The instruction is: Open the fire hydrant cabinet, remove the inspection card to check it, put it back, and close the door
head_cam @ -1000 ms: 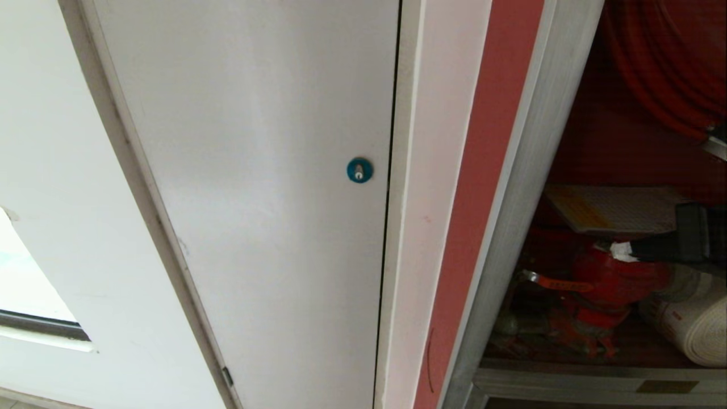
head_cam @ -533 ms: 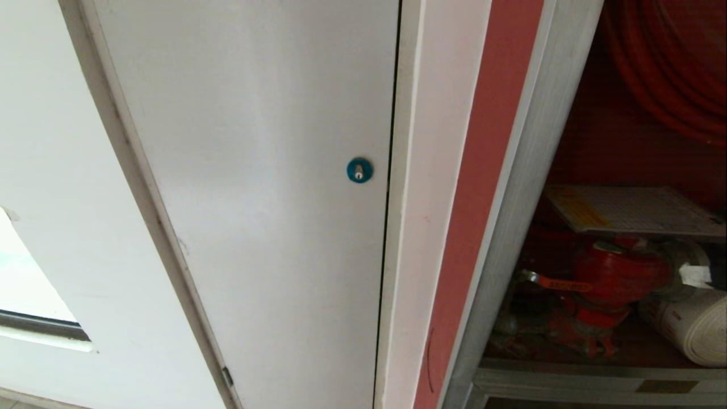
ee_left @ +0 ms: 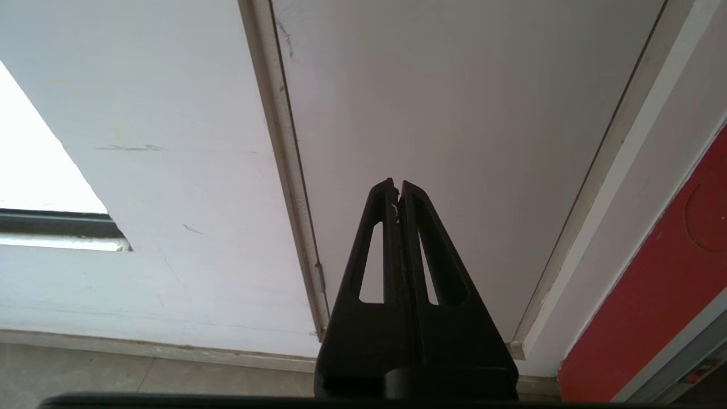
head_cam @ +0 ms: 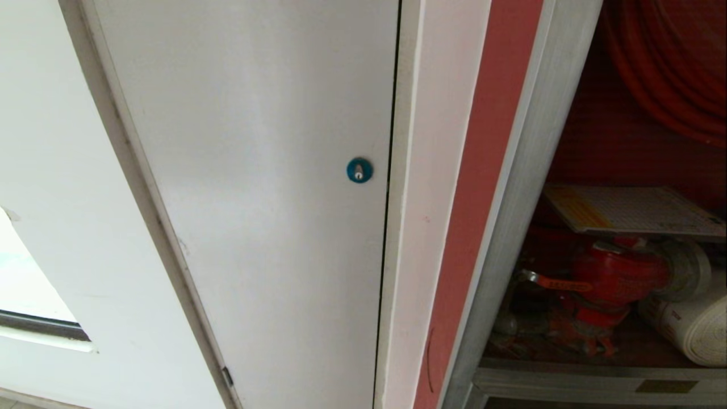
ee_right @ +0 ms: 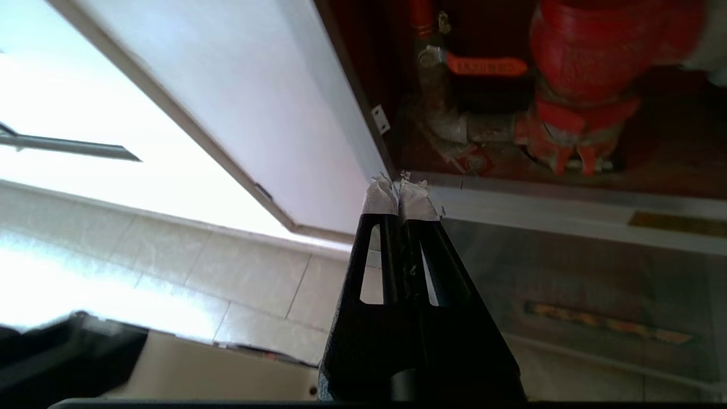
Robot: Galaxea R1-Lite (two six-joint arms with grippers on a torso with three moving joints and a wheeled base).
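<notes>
White plain door [head_cam: 255,187] beside open fire hydrant cabinet [head_cam: 528,170] | inspection card [head_cam: 630,210], yellow-edged, flat above red valve [head_cam: 613,278], apart from right gripper [ee_right: 400,190] | both grippers clenched, empty

The left gripper [ee_left: 397,187] has its jaws pressed together, holding nothing. The right gripper [ee_right: 400,187], tips wrapped in white tape, is likewise closed and empty.

Head camera close, facing cabinet [head_cam: 528,187]

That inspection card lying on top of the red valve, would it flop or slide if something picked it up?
Probably fairly stiff: the inspection card lies flat, overhanging the red valve without drooping. It looks thin, so likely light. Resting loosely, a nudge might slide it.
</notes>
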